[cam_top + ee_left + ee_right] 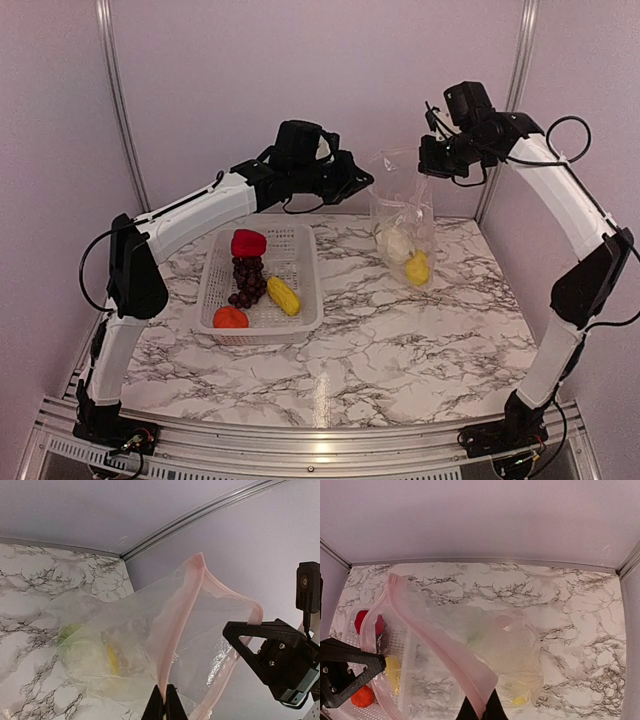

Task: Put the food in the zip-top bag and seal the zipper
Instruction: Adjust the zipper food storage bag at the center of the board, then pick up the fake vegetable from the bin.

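Note:
The clear zip-top bag hangs upright between my two grippers, mouth open at the top. A white cauliflower and a yellow corn piece lie in its bottom. My left gripper is shut on the pale pink zipper strip at the mouth's left edge. My right gripper is shut on the strip at the right edge. The red pepper, grape bunch, second corn piece and orange fruit lie in the white basket.
The basket sits left of centre on the marble table, a short way left of the bag. Lilac walls with metal rails close the back and sides. The bag's bottom rests on the table near the back right corner.

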Controlling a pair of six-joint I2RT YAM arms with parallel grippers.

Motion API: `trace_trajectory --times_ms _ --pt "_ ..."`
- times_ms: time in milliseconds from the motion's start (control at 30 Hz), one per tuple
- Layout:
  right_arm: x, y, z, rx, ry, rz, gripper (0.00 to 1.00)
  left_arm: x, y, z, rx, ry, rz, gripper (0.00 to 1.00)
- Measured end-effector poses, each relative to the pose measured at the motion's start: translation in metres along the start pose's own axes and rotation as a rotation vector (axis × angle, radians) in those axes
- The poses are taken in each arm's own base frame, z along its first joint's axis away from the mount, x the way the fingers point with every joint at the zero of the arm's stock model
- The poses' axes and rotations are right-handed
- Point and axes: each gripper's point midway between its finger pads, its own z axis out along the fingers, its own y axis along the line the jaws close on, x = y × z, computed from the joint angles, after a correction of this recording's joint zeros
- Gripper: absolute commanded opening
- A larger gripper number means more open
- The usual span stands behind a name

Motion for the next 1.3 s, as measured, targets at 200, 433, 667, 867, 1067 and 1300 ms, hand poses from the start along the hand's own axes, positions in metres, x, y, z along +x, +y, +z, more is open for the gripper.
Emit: trace_trajectory --times_ms 200,433,667,867,1067,1300 --pt "-0.018 -0.001 -0.012 0.003 -0.049 0.002 0.0 -0.015 -0.014 0.001 0.082 -0.026 -0.02 0.31" --pt "0.043 -0.003 0.033 -0.009 0.144 -0.007 0.0 0.024 0.055 0.01 -0.105 0.091 0.032 0.67" --pt "0.074 0.038 0.045 -0.108 0.211 -0.065 0.0 0.047 0.088 -0.034 -0.249 0.164 0.147 0.98" --pt "0.089 0.051 0.052 -0.154 0.246 -0.077 0.0 0.044 0.062 -0.12 -0.252 0.11 0.276 0.99" --pt "0.088 0.054 0.051 -0.169 0.242 -0.076 0.0 0.046 0.035 -0.176 -0.203 0.073 0.376 0.99" --pt "0.09 0.057 0.051 -0.184 0.25 -0.074 0.0 0.043 0.029 -0.216 -0.236 0.015 0.458 0.99"
